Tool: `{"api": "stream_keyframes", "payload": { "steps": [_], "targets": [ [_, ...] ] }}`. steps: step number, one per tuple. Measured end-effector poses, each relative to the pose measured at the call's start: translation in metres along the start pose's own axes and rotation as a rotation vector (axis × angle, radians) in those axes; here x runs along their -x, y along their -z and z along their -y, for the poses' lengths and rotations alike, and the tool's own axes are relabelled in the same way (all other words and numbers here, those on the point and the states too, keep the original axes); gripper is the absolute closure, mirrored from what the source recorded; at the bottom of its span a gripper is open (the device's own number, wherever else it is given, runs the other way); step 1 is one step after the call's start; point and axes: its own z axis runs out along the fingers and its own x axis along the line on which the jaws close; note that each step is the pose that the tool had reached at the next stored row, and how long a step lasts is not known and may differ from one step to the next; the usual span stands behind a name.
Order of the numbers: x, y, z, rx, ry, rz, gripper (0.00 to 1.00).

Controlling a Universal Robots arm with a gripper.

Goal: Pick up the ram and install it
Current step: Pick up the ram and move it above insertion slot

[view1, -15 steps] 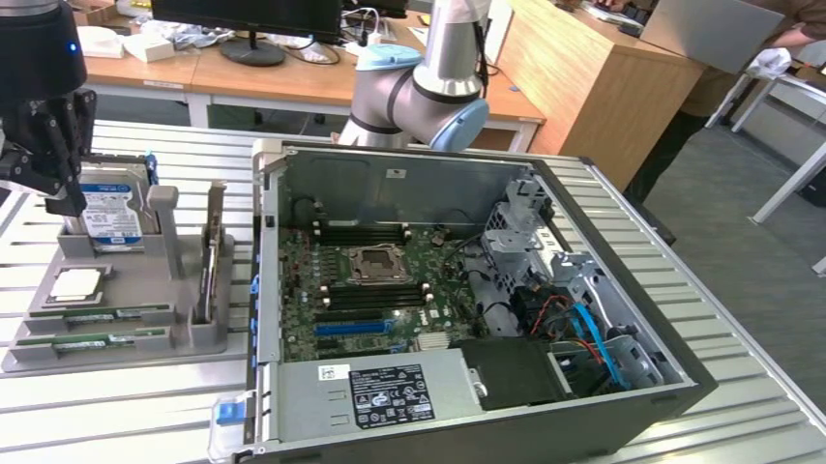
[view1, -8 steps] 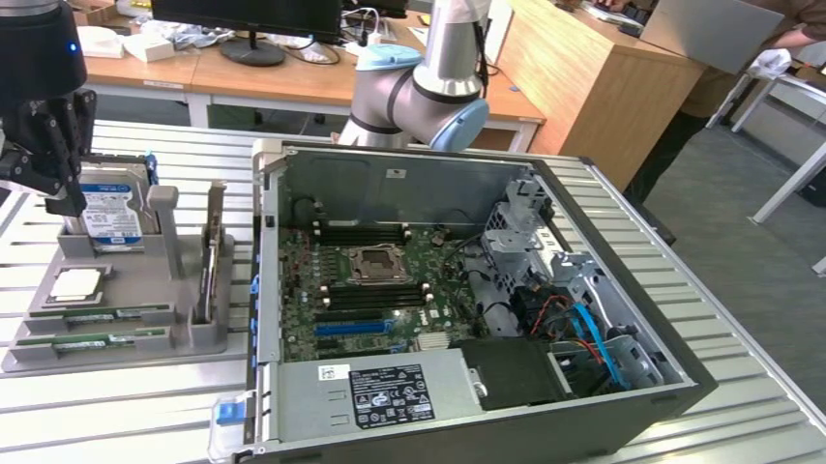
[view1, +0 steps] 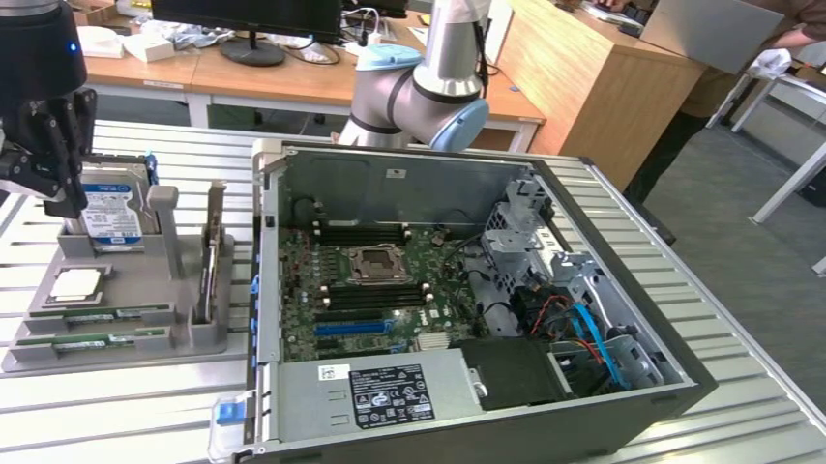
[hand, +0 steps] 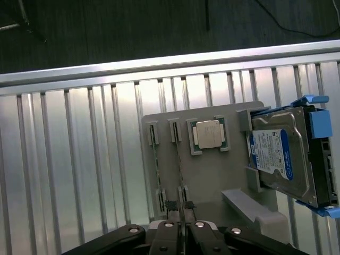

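Observation:
Two ram sticks stand on edge in slots of the grey fixture tray (view1: 130, 362), one ram (view1: 99, 312) behind the other ram (view1: 91, 340). In the wrist view they are thin edge-on strips, one ram (hand: 154, 159) beside the other ram (hand: 180, 170). My black gripper (view1: 58, 198) hangs above the tray's front part, in front of the hard drive (view1: 110, 208). In the wrist view the gripper (hand: 180, 229) has its fingers together, holding nothing, lined up over the second stick.
The tray also carries a CPU (hand: 210, 134), the blue-framed hard drive (hand: 281, 156) and an upright card (view1: 211, 256). The open computer case (view1: 652, 329) lies to the exterior view's right, its motherboard (view1: 374, 290) exposed. A person (view1: 722, 87) stands at the back right.

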Motion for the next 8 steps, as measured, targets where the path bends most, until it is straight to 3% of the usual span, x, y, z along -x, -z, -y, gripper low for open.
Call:
{"api": "stream_keyframes", "payload": {
  "steps": [4,8],
  "targets": [
    [0.0000,0.0000,0.0000,0.0001,0.000,0.0000,0.70],
    [0.0000,0.0000,0.0000,0.0000,0.000,0.0000,0.70]
  ]
}}
